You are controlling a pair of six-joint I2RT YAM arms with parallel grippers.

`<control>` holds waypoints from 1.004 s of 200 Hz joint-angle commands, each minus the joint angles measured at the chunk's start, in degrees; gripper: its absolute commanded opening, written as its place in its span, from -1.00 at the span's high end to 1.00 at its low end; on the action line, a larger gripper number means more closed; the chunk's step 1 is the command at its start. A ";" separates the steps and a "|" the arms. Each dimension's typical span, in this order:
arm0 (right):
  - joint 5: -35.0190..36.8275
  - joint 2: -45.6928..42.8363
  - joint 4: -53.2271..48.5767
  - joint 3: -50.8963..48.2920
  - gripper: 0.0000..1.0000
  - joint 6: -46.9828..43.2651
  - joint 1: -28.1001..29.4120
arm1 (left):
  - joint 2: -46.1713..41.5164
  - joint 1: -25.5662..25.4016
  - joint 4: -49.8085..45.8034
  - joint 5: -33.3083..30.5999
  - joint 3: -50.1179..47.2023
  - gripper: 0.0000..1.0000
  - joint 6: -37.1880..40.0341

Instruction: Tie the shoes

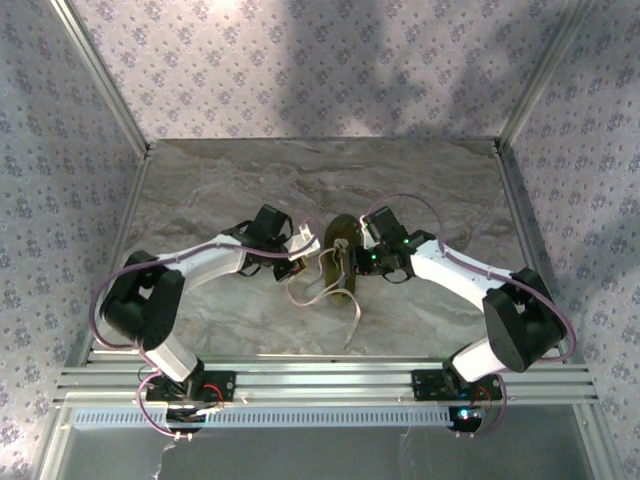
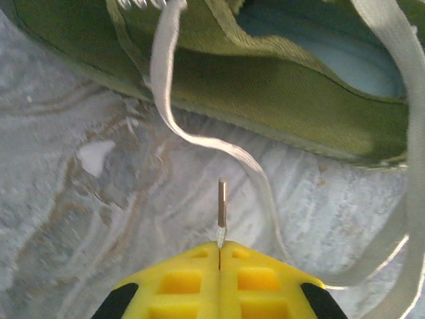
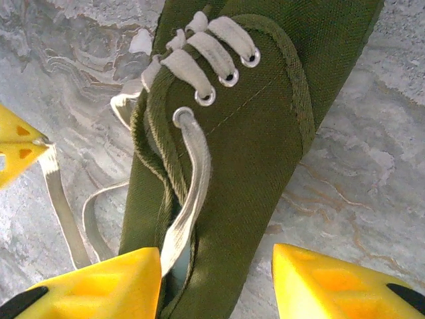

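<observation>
Table (image 1: 200, 190): marble-patterned, framed by aluminium rails, with both arms reaching in from the near edge. Shoe (image 1: 338, 235): olive green, lying at the middle of the table, between the two grippers and touching the surface on its sole. Right gripper (image 3: 216, 282): jaws moderately wide, one finger on each side of the shoe at its opening, holding nothing. Left gripper (image 2: 219, 247): jaws pressed together just beside the shoe's flank, pinching the end of one lace. Laces (image 1: 352, 308): whitish and flat, crossing through the eyelets (image 3: 204, 98) in neat bars. Past the last eyelet they run loose, one draping over the opening toward the right gripper, the other curling across the table to the left gripper, with slack trailing toward the near edge. Aglet (image 2: 222, 196): projects straight out from between the closed left fingers.

Progress, judged from this arrangement: lacing is complete and one end is secured, but no crossing, knot or bow exists. The second end has to be gripped, and the whole tie remains to be made.
</observation>
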 commanded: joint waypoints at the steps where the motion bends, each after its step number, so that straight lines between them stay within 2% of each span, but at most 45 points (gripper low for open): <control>1: 0.63 1.97 1.21 0.30 0.07 1.68 -0.42 | 2.57 1.00 -1.57 3.49 4.03 1.00 9.80; 65: 0.31 3.32 5.36 -1.09 0.39 2.28 -1.10 | 9.13 1.01 2.11 -1.48 7.90 1.00 17.42; 125: -0.49 3.68 6.44 -1.41 0.41 2.55 -0.88 | 13.33 -0.11 -1.64 -4.24 11.14 1.00 22.74; 166: -0.54 3.45 6.53 -1.45 0.45 2.60 -0.93 | 15.86 -1.88 -3.32 -3.25 13.22 1.00 23.33; 201: -0.01 2.62 6.22 -1.90 0.50 2.11 -1.02 | 12.25 -1.76 -0.42 2.23 9.28 1.00 22.35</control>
